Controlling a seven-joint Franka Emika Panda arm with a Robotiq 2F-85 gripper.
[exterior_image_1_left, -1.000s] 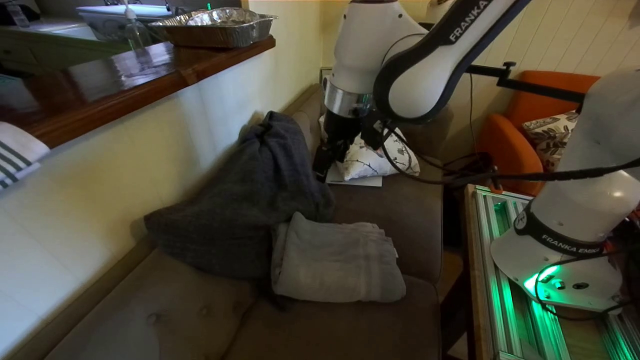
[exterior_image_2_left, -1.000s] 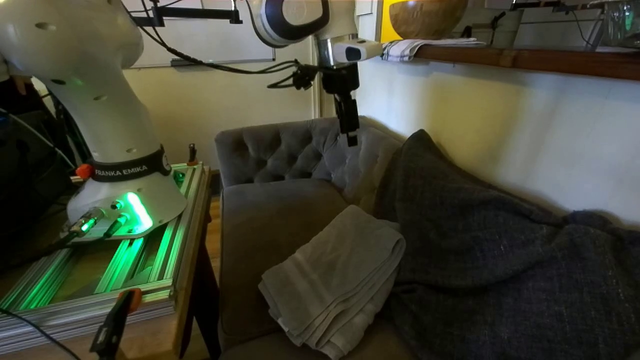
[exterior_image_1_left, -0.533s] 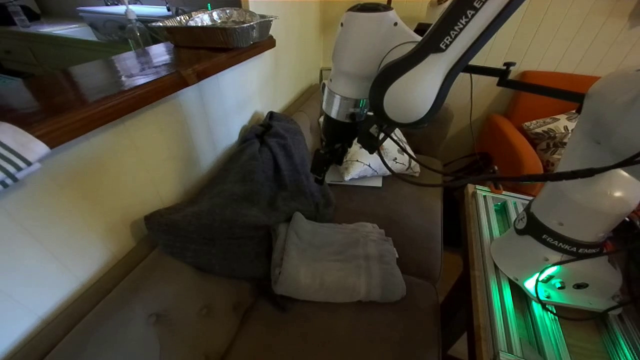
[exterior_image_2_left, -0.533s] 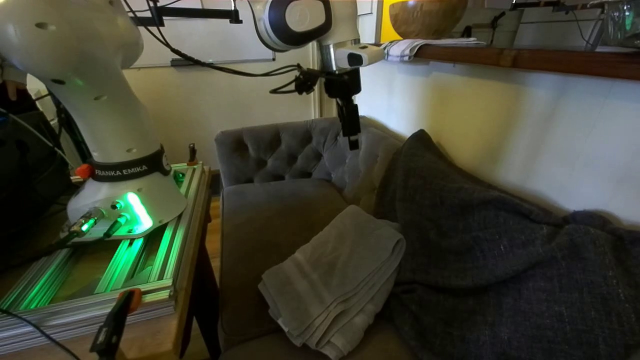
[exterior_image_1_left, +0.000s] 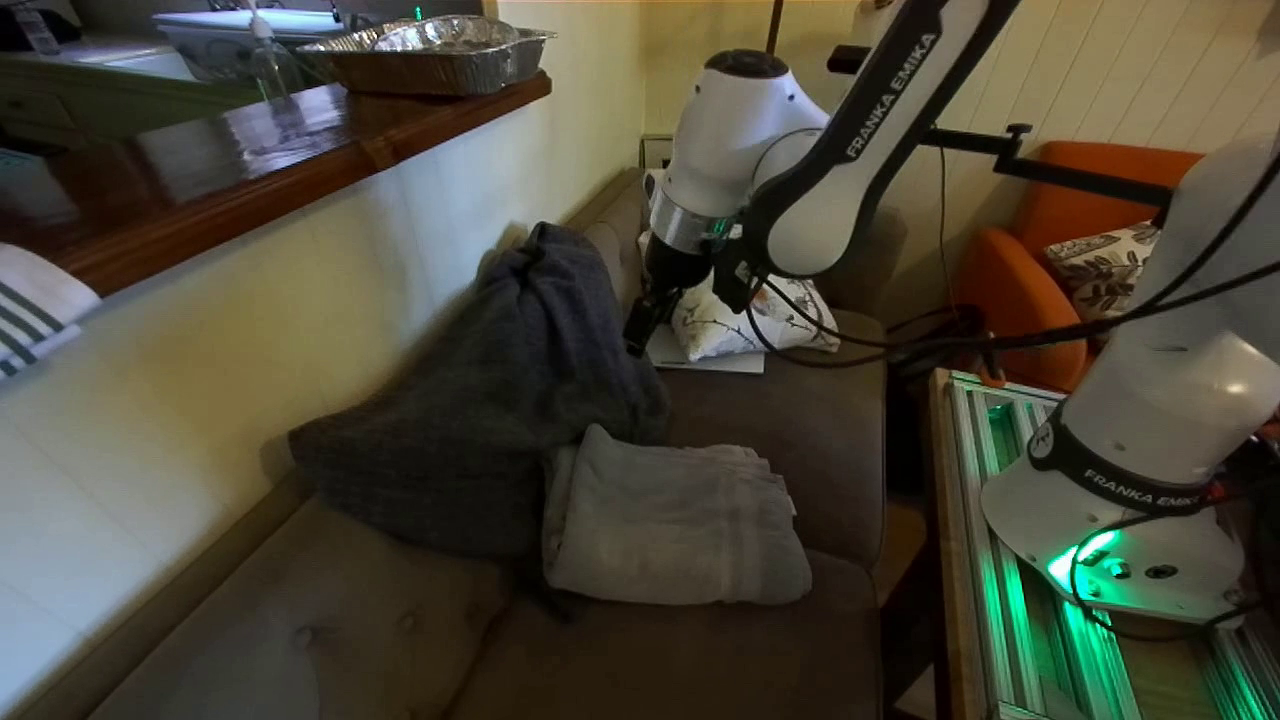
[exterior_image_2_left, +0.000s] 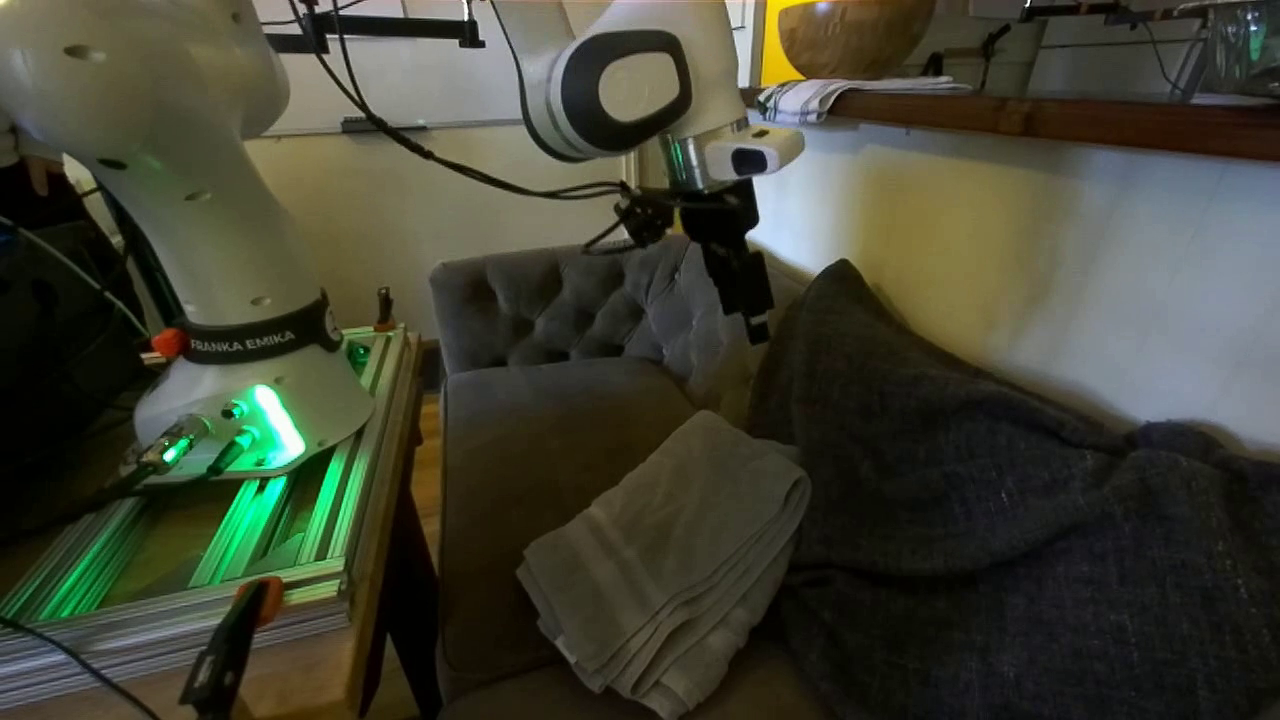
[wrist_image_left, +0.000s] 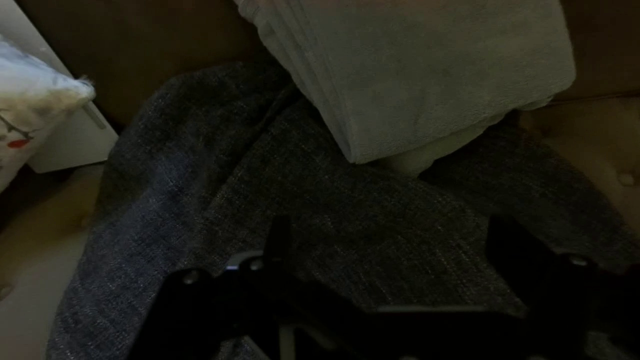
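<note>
My black gripper (wrist_image_left: 387, 235) stands open in the wrist view, its fingers (wrist_image_left: 278, 237) wide apart and only dark cloth seen beyond the gap. That cloth is a rumpled charcoal blanket (wrist_image_left: 310, 200), heaped against the sofa back in both exterior views (exterior_image_1_left: 500, 400) (exterior_image_2_left: 950, 480). The gripper (exterior_image_1_left: 637, 345) hangs near the blanket's upper end; in an exterior view the gripper (exterior_image_2_left: 757, 332) appears above the seat beside its peak. Whether the tips touch the cloth, I cannot tell. A folded light-grey towel (wrist_image_left: 435, 70) leans on the blanket's front; exterior views show the towel (exterior_image_1_left: 680, 525) (exterior_image_2_left: 665, 560) lying on the seat.
A patterned white cushion (exterior_image_1_left: 715, 325) rests over a flat white object (exterior_image_1_left: 740, 363) behind the gripper. Along the wall runs a wooden ledge (exterior_image_1_left: 330, 150) bearing a foil tray (exterior_image_1_left: 440, 65). The robot's base stands on a metal-railed table (exterior_image_2_left: 345, 545) beside the sofa (exterior_image_2_left: 540, 440). Cables hang from the wrist.
The arm has come lower and, in an exterior view, to the right, bringing the gripper closer to the blanket's peak. Blanket and towel have not moved. The jaws remain open.
</note>
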